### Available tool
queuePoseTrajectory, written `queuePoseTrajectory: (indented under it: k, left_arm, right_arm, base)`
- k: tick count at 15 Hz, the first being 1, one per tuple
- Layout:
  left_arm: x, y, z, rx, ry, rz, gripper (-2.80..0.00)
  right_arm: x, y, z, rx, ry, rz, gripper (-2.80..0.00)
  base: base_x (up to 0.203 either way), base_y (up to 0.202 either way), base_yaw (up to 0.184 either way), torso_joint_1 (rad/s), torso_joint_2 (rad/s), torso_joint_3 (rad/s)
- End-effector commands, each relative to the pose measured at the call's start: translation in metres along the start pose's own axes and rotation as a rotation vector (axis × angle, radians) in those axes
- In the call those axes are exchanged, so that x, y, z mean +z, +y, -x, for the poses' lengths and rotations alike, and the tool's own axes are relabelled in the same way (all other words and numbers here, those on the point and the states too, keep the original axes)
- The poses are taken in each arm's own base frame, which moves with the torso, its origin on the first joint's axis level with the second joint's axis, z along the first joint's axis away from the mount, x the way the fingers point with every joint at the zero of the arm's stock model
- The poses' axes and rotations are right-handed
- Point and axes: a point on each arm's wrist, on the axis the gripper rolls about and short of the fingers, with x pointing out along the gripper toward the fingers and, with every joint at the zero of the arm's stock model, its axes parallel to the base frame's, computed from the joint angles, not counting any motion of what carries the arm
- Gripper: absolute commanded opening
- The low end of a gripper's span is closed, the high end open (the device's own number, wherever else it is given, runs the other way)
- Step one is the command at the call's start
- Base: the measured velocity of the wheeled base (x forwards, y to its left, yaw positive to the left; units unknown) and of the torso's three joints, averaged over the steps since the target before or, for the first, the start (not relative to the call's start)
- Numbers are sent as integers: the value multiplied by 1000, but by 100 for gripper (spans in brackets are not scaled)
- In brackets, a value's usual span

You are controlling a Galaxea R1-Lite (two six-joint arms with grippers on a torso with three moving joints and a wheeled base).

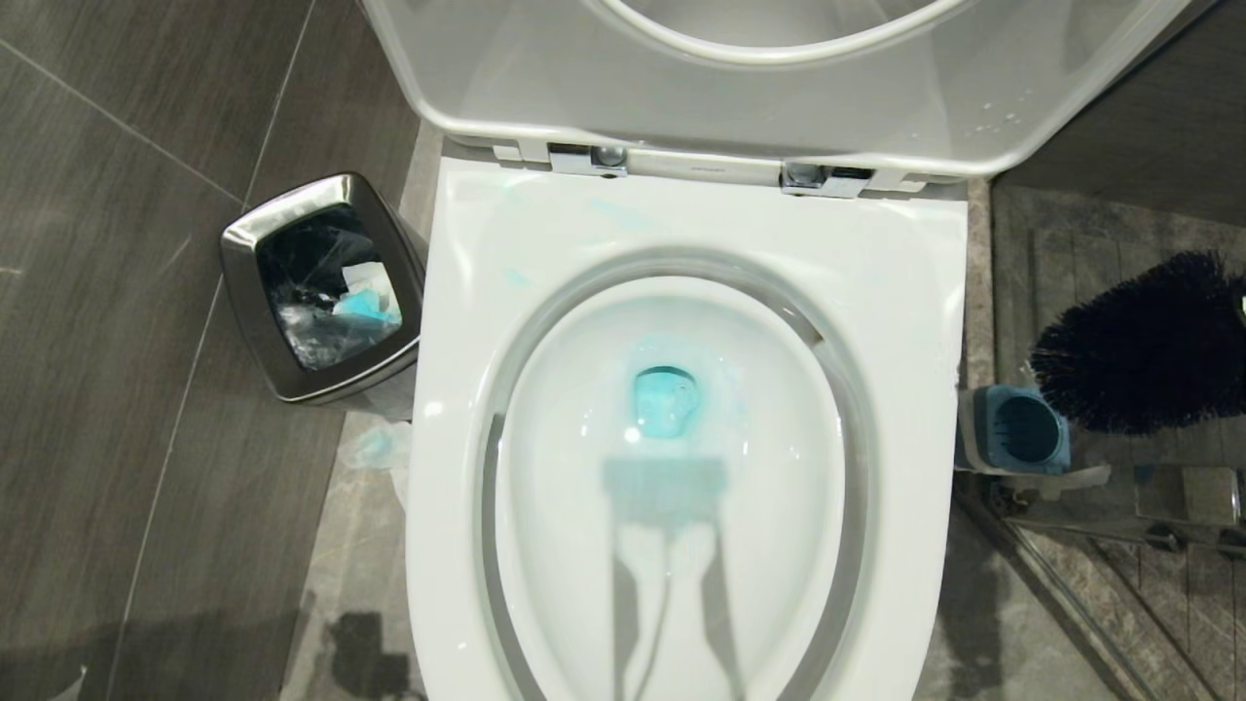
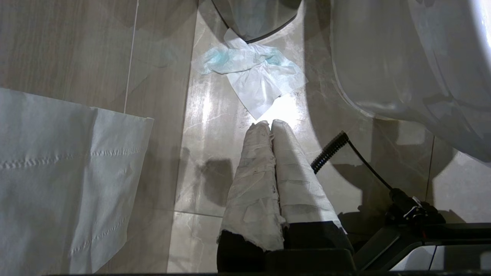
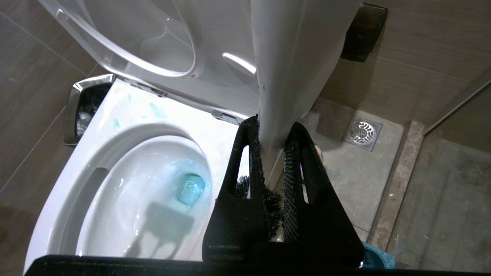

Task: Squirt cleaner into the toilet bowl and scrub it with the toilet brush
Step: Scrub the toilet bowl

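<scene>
The right gripper (image 3: 273, 132) is clamped on the white handle of the toilet brush (image 3: 295, 57), its two black fingers (image 3: 249, 153) pinching the handle from either side. In the right wrist view the handle runs up and away from the gripper across the raised lid, and the dark bristle head shows between and below the fingers. In the head view the brush head (image 1: 1149, 341) hangs in the air at the right edge, beside the toilet and just above the blue-topped holder (image 1: 1017, 428), which stands on the floor against the toilet's right side. The arm itself is outside the head view.

The toilet bowl (image 1: 681, 545) fills the middle of the head view, seat and lid (image 1: 779, 88) tipped up at the back. The cleaner (image 1: 667, 399) tints the water at the drain turquoise, and pale blue smears mark the ceramic rim near the left hinge.

The left gripper (image 2: 270, 124) hangs low by the toilet's left side, pointing forward, nearly level, its two wrapped fingers (image 2: 253, 172) pressed together and holding nothing. Ahead of it on the tiles lies a crumpled tissue (image 2: 253, 73) stained blue. A sheet of toilet paper (image 2: 65, 172) hangs in that view's foreground.

A small steel bin (image 1: 321, 282), lined with a bag and holding blue-stained waste, stands on the floor just left of the toilet. A floor drain (image 3: 360, 132) sits in the tiles beyond the toilet's right side.
</scene>
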Motion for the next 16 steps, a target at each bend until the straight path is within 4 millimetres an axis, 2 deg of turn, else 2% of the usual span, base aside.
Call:
queuePoseTrajectory:
  k: [1, 11, 16]
  left_arm:
    - [0, 0, 0, 0, 2, 0, -280]
    - [0, 0, 0, 0, 2, 0, -280]
    - [0, 0, 0, 0, 2, 0, -280]
  right_arm:
    - [0, -3, -5, 1, 10, -5, -280]
    - [9, -4, -10, 4, -8, 16, -280]
    - [8, -4, -10, 12, -2, 13, -280]
  base:
    - [0, 0, 0, 0, 0, 0]
    - [0, 0, 0, 0, 0, 4]
    - [0, 0, 0, 6, 4, 167]
